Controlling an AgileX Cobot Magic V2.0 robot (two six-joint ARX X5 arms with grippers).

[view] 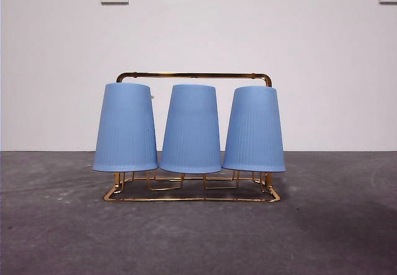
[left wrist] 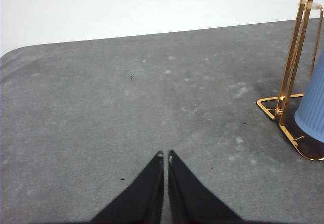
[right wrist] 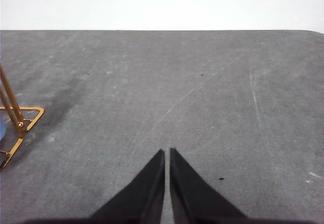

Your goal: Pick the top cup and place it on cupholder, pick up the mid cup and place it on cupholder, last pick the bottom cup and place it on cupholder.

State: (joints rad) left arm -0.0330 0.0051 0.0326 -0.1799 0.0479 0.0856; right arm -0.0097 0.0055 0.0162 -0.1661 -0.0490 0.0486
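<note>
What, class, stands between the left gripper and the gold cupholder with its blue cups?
Nothing visible. Only bare grey table lies between the left gripper, jaws shut, and the cupholder. All three blue cups already sit upside down on it.

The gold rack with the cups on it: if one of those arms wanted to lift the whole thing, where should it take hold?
Probably the horizontal top bar of the cupholder, from straight above. It is a bare, thin span: three blue cups hang upside down over the prongs and cover the near side. Gripping mid-bar, above the middle cup, should keep it level. Both end effectors, left and right, are shut and would need opening first.
</note>
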